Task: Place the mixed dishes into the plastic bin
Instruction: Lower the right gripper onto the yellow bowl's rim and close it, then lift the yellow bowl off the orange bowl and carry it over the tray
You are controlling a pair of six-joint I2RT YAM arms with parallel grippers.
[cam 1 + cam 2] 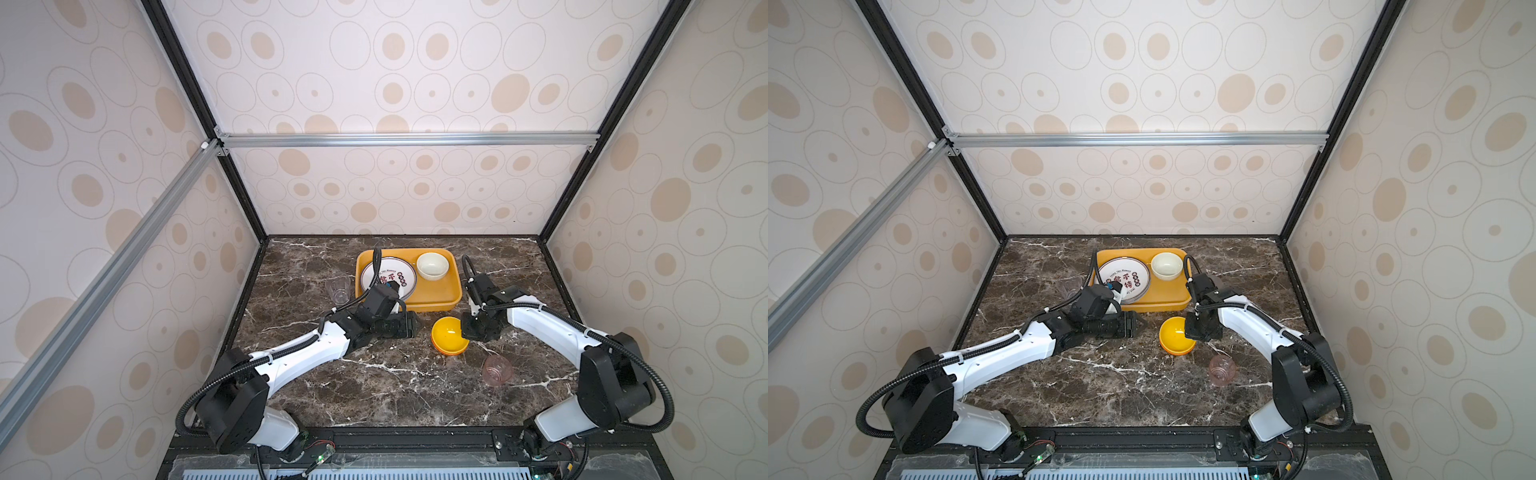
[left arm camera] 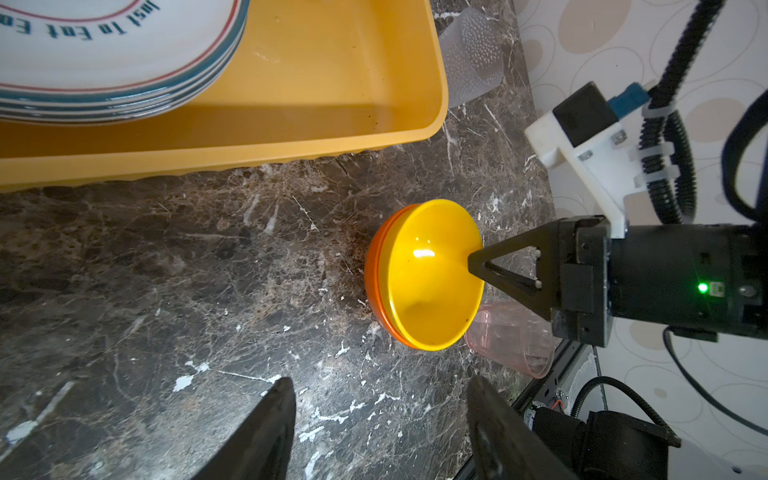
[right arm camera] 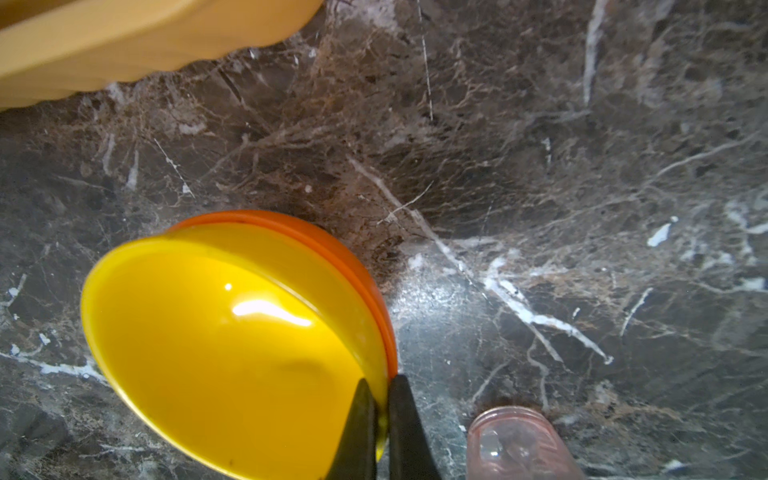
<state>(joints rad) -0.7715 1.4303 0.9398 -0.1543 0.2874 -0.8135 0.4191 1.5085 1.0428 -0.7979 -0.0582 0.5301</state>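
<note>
White links [image 1: 303, 353], black joints [image 1: 232, 399], black right end effector [image 2: 473, 262].

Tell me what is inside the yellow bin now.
A stack of white plates and one cream bowl sit in the bin. The left arm covers the stack's near edge, so that part is unseen.

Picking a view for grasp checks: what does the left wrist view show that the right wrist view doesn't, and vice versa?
Left wrist only: the stacked plates inside the bin, a frosted cup beyond its corner, the open left end effector, and the right end effector seen from outside. Right wrist only: its fingers straddling the bowl rim, one inside, one outside. Both: bowl, pink cup, bin edge, marble table.
</note>
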